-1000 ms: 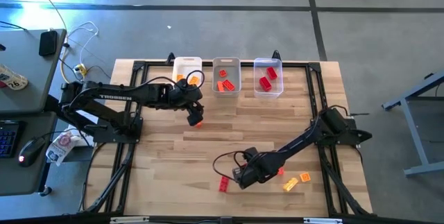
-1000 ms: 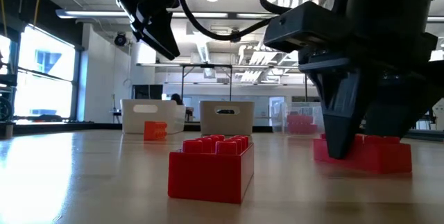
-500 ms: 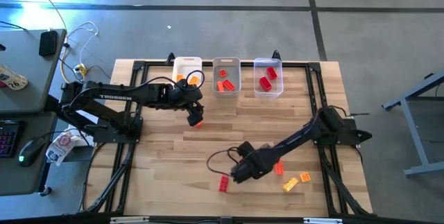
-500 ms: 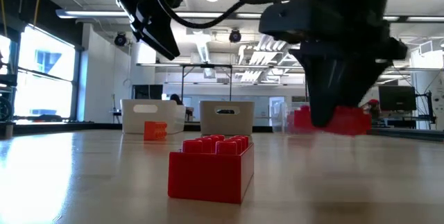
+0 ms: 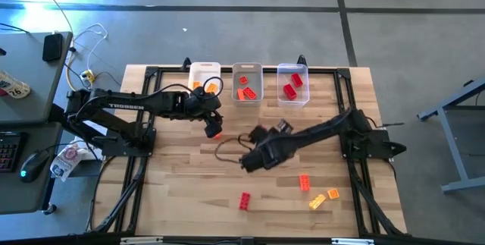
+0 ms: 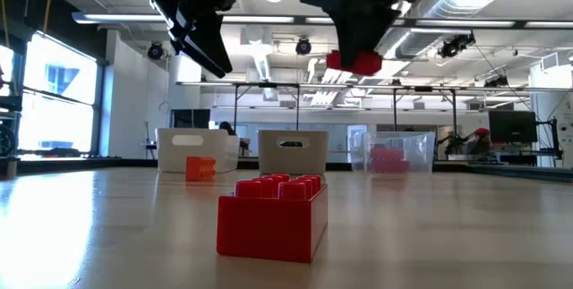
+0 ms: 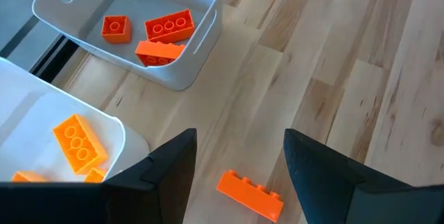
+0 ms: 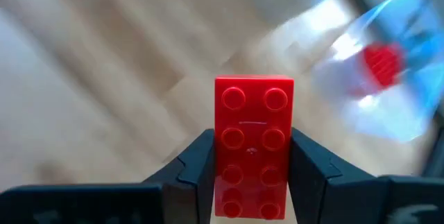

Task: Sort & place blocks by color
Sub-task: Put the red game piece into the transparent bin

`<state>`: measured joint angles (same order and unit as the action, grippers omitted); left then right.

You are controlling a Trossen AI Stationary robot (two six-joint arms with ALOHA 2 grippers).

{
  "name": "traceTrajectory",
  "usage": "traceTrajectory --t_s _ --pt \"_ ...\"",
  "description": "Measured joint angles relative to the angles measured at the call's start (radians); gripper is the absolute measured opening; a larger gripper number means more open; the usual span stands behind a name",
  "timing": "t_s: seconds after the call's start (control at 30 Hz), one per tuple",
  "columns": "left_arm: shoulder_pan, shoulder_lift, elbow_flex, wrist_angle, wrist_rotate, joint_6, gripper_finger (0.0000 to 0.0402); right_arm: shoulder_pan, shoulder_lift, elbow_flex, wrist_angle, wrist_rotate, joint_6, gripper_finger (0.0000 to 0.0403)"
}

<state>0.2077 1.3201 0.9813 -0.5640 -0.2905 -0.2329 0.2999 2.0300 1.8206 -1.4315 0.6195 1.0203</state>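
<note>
Hovering over the table's (image 5: pixel 182 192) middle, the right gripper (image 8: pixel 253 182) is pinching a red block (image 8: pixel 252 144) high in the air, while the left gripper (image 7: pixel 239 165) is hanging spread above an orange block (image 7: pixel 250 194).

red block (image 8: pixel 253 148), dark hand (image 8: pixel 250 161), white bin (image 5: pixel 204 73)

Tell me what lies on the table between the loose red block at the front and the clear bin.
In the high view, only bare wood lies between the red block and the clear bin; the right gripper, holding another red block, hangs above it.
</note>
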Motion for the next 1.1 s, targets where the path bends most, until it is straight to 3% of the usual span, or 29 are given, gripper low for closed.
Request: traceTrajectory --t_s 0.13,0.33,0.77,1.1 --pt "0.0 0.0 0.0 0.0 0.0 0.0 0.0204 -0.065 -0.001 0.05 -0.083 0.083 -0.089 0.0112" --pt "0.0 0.0 0.0 0.0 -0.001 0.0 0.0204 -0.186 -0.001 0.036 -0.14 0.105 -0.203 0.0112" --pt "0.0 0.0 0.0 0.0 0.0 0.0 0.0204 -0.375 -0.051 -0.225 -0.132 0.129 -0.292 0.0112" --pt "0.0 0.0 0.0 0.0 -0.002 0.0 0.0204 -0.503 -0.24 -0.457 0.145 0.123 -0.336 0.0112"
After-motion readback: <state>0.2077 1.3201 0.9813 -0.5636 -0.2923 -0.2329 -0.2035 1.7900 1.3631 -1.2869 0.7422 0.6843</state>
